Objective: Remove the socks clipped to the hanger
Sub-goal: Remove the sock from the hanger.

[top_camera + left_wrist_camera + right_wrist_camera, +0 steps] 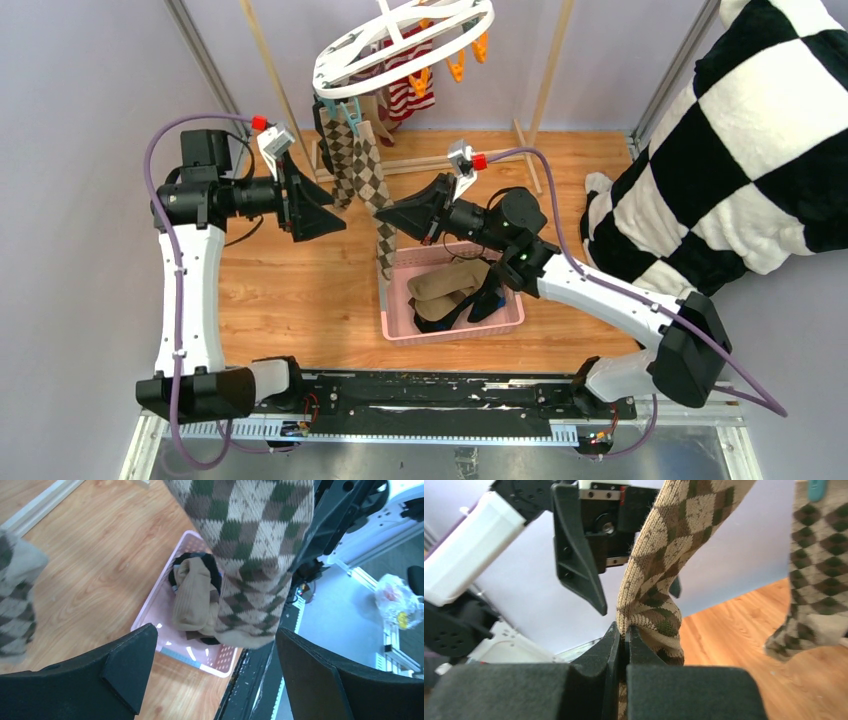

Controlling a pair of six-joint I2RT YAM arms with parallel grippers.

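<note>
The white hanger [400, 40] hangs at the top, with orange clips [455, 68] and a red-and-white striped sock [405, 85] under it. Two brown argyle socks dangle from its left side. My right gripper [387, 216] is shut on the lower part of the nearer argyle sock [372, 185]; in the right wrist view the knit [664, 555] bunches out of the closed jaws of that gripper [624, 630]. My left gripper [322, 208] stands open just left of this sock, nothing between its fingers [215, 645]. The other argyle sock [340, 160] hangs free, held by a teal clip [816, 487].
A pink slotted basket [400, 330] sits on the wooden table below the right arm, holding a tan sock [445, 285] and a dark one. The wooden rack frame [545, 80] stands at the back. A big black-and-white checkered cloth [740, 150] fills the right side.
</note>
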